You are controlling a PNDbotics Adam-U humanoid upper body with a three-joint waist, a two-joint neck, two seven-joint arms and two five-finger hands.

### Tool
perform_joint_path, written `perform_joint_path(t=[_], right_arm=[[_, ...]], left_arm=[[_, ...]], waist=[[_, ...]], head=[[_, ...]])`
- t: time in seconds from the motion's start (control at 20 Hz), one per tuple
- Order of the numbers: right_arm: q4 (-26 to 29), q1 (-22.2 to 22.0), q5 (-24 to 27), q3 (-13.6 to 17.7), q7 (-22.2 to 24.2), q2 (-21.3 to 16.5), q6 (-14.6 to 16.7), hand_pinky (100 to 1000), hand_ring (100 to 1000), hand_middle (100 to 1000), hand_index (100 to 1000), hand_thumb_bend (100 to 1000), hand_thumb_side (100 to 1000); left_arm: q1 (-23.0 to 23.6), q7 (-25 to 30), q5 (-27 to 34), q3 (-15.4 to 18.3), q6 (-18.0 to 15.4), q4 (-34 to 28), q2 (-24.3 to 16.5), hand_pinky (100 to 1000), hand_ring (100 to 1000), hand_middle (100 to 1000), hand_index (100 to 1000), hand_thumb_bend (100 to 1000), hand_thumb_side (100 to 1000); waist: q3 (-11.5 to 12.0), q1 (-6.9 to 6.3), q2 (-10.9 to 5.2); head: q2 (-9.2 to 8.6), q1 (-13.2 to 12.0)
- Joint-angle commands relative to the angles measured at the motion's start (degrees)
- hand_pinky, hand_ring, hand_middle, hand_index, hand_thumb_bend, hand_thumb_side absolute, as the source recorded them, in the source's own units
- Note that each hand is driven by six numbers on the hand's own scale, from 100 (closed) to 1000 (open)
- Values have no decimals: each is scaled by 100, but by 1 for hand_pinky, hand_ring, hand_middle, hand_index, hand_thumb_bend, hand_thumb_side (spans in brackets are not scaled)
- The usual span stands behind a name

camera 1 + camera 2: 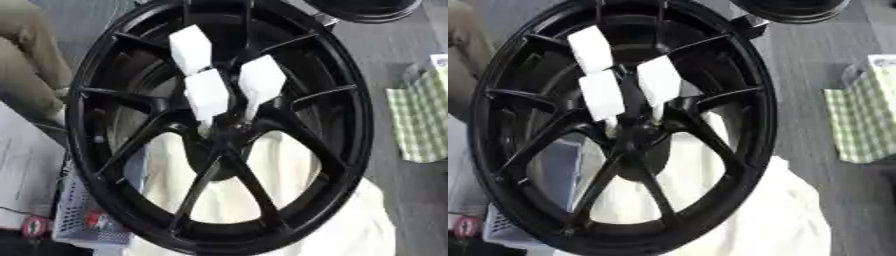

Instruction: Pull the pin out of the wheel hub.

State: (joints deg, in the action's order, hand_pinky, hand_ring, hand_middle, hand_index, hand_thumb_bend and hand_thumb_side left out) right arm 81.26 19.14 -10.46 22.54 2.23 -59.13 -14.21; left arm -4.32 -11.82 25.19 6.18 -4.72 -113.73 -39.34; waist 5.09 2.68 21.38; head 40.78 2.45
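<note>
A large black spoked wheel [350,125] fills both views, standing tilted over a white cloth. My right hand [208,92] shows in neither view. Three pins with white block heads stand at the hub [223,132] in the wheel's middle. A little pale shaft shows just below the white heads; no hand grips the pins. My left hand shows in neither view.
White cloth [350,225] lies under the wheel. A green checked bag [424,120] sits on the grey floor at right. Part of another black wheel [367,12] shows at top right. A pale plastic basket [74,220] stands at lower left.
</note>
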Motion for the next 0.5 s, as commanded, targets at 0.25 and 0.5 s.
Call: perform_joint_path(t=[0.25, 0.5], right_arm=[[1102, 364, 639, -430, -646, 78, 211, 699, 714, 605, 740, 100, 547], [1566, 430, 1075, -789, -1082, 240, 251, 686, 701, 587, 726, 100, 531]], left_arm=[[-150, 18, 32, -4, -63, -86, -118, 854, 874, 767, 802, 178, 900], [-223, -12, 12, -26, -109, -86, -125, 852, 871, 766, 801, 176, 897]], waist=[[69, -7, -128], [124, 0, -98]], head=[[15, 78], [7, 115]])
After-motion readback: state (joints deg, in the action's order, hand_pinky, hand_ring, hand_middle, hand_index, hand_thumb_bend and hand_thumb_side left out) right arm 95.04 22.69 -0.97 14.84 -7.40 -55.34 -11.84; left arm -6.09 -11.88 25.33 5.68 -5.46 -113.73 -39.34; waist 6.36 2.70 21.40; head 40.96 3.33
